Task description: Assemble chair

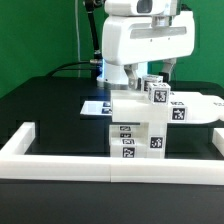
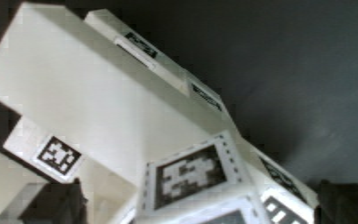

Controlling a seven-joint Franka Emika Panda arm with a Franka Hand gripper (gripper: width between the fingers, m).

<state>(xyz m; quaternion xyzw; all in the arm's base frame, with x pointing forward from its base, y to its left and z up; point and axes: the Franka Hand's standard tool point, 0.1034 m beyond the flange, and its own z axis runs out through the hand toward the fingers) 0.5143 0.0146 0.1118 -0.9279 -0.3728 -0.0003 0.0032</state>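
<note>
At the exterior view's left, the marker board (image 1: 97, 106) is seen lying flat on the black table (image 1: 40, 105), well behind the border rail (image 1: 60, 155) that runs along the table's front edge. Toward the middle, the chair (image 1: 140, 125) is found as a stack of chunky white tagged blocks, standing just behind the rail, with a flat white piece reaching out to the exterior view's right. The gripper (image 1: 160, 78) is held above the upper blocks; its jaws are spread wide, and nothing is seen clamped between them. In the wrist view the chair (image 2: 140, 110) is shown close up, tilted across the picture. The step in hand is judged to be an approach to a grasp or a release just made; which cannot be told. A descent should be centred over one block, so that neighbours are not nudged.
</note>
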